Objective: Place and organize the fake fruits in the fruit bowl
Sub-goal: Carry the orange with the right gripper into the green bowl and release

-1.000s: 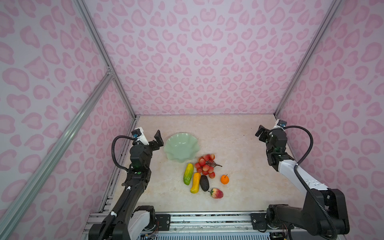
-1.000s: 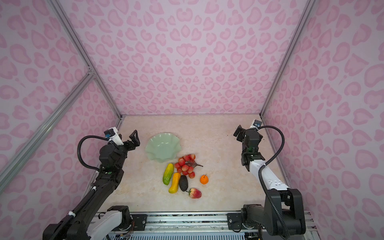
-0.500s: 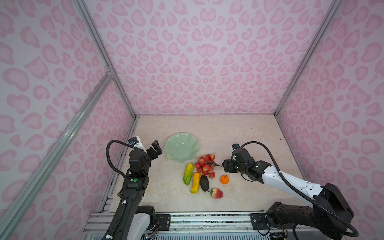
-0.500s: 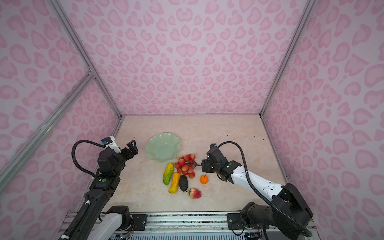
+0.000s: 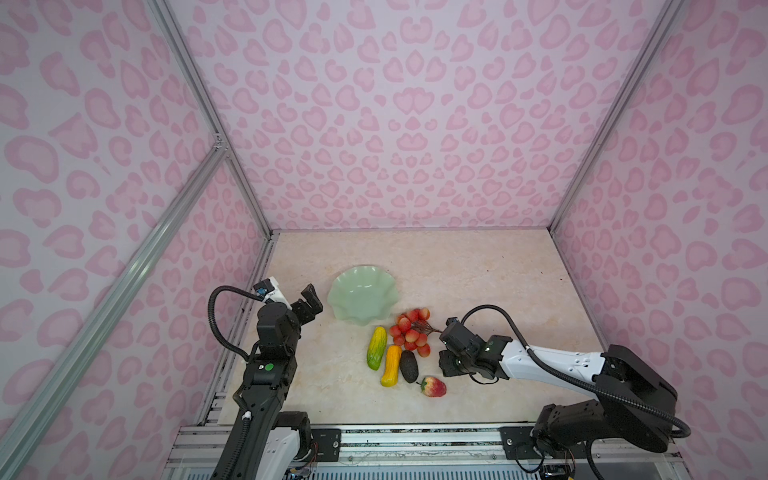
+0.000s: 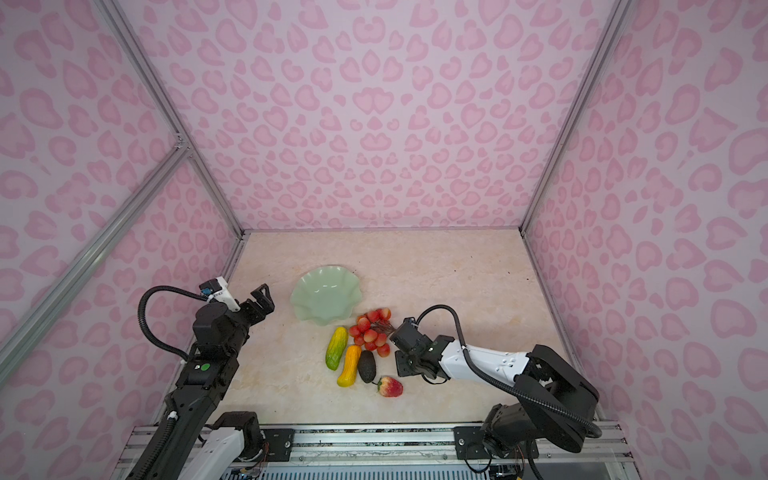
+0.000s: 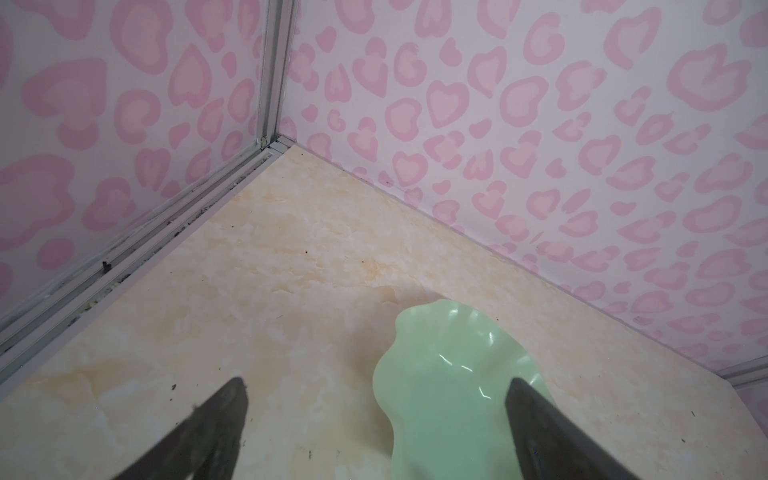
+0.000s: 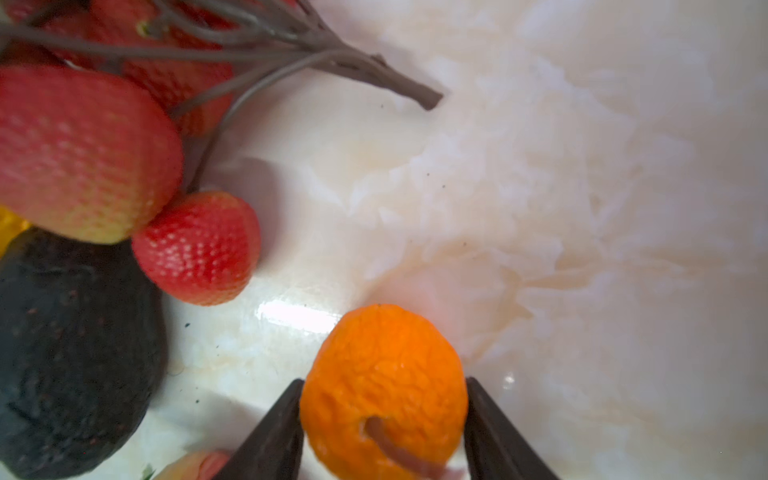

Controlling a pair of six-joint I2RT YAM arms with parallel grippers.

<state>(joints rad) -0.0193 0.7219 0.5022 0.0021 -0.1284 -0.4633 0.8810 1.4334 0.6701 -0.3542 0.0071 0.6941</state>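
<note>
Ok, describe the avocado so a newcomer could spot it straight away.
Find the mint-green fruit bowl in both top views; the loose fruits cluster on the table just nearer the robot. Three oblong ones lie side by side there, and the avocado is the rightmost, beside the yellow-orange fruit. It alone is dark, almost black, and rough-skinned.

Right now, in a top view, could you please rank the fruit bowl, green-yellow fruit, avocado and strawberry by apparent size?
1. fruit bowl
2. green-yellow fruit
3. avocado and strawberry, too alike to rank.
</note>
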